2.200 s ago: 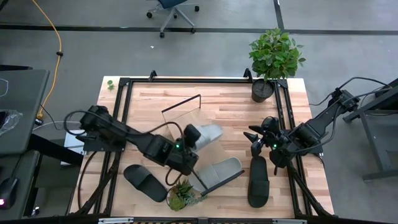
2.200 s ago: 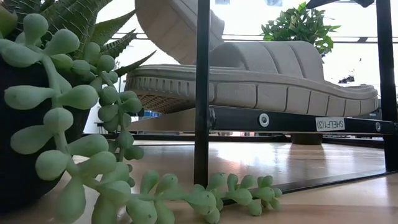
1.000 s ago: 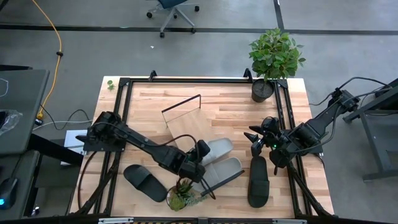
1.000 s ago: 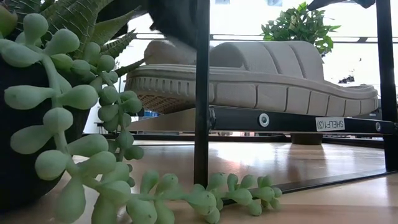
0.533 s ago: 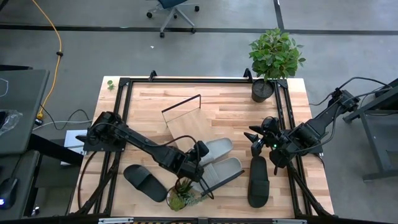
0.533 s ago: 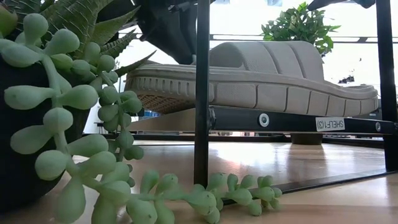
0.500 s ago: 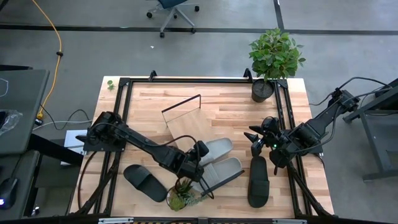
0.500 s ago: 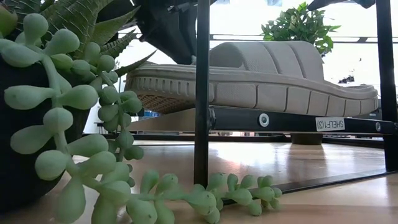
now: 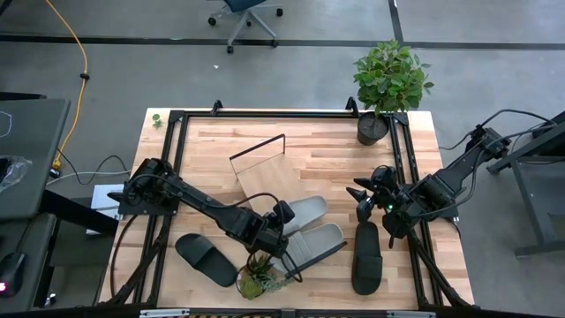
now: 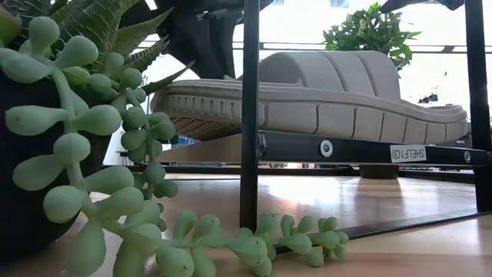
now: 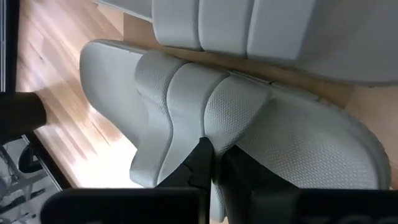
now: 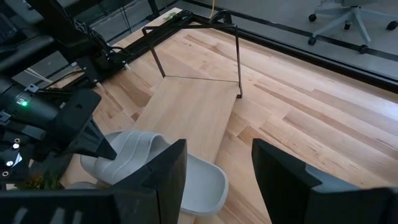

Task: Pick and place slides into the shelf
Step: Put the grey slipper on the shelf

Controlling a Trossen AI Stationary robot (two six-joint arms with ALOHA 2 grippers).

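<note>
Second grey slide [image 9: 305, 212] now sits on the shelf [image 9: 265, 177]; left gripper [image 9: 275, 223] pinched on its strap, barely loosening; right gripper [image 9: 362, 196] waits open; blacks left.

A grey slide [image 10: 323, 100] lies on the shelf [image 10: 361, 148] — succulent [image 10: 84, 146] in front; dark arm [image 10: 204, 35] behind.

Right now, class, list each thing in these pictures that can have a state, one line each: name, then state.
left gripper: shut on the strap of the second grey slide
second grey slide: lying on the shelf
first grey slide: lying on the shelf, alongside the other
shelf: standing on the table, far end bare
right gripper: open, holding nothing
two black slides: flat on the table, off the shelf
</note>
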